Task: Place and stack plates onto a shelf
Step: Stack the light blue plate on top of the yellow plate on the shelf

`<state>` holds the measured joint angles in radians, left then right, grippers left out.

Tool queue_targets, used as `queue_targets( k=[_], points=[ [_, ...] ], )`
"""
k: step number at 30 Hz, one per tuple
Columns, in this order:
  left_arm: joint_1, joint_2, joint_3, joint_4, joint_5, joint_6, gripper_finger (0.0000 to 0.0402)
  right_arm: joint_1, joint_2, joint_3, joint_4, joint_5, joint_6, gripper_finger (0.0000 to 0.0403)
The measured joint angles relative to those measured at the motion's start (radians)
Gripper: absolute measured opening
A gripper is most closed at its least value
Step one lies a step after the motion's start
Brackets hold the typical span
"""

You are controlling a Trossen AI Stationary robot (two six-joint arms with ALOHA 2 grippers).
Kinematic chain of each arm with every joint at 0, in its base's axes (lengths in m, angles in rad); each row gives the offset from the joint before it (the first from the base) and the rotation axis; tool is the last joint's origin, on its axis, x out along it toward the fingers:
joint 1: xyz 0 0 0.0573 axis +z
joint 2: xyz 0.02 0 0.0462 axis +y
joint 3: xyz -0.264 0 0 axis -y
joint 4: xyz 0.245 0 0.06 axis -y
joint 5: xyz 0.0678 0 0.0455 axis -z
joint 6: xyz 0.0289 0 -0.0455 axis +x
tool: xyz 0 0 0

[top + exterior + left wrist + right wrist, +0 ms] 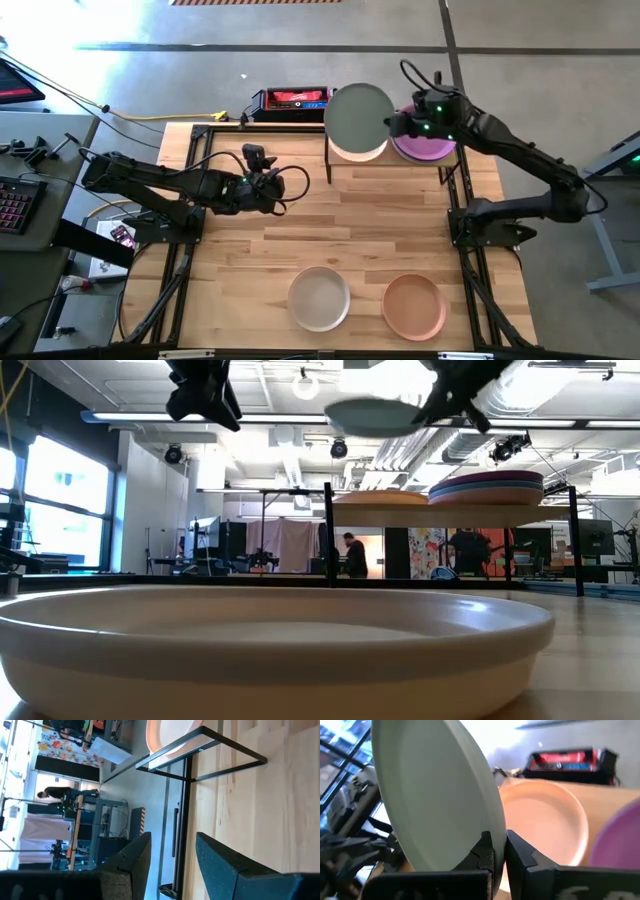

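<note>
The right tool (393, 124), at the upper centre of the high view, is clenched on the rim of a pale green plate (358, 116) and holds it above the left half of the shelf (392, 157). Beneath it on the shelf lies a peach plate (545, 827); a stack topped by a purple plate (425, 148) occupies the right half. The left tool (275, 190) is released and empty, hovering over the surface (340, 250) at centre left. An off-white plate (319, 298) and another peach plate (414, 306) rest side by side, apart, at the lower centre of the frame.
</note>
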<state>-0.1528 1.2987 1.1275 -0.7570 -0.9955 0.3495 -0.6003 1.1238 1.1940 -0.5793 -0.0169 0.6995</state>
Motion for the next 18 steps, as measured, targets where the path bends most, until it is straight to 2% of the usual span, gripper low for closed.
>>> queue_targets(
  k=[8, 18],
  points=[
    [0.0, 0.0, 0.0, 0.0, 0.0, -0.033, 0.0142, -0.11, 0.053, -0.008, -0.033, -0.059, 0.045, 0.0002],
    [0.0, 0.0, 0.0, -0.001, 0.001, -0.033, 0.0142, -0.14, 0.144, -0.008, -0.128, -0.092, 0.022, 0.0002]
  ],
)
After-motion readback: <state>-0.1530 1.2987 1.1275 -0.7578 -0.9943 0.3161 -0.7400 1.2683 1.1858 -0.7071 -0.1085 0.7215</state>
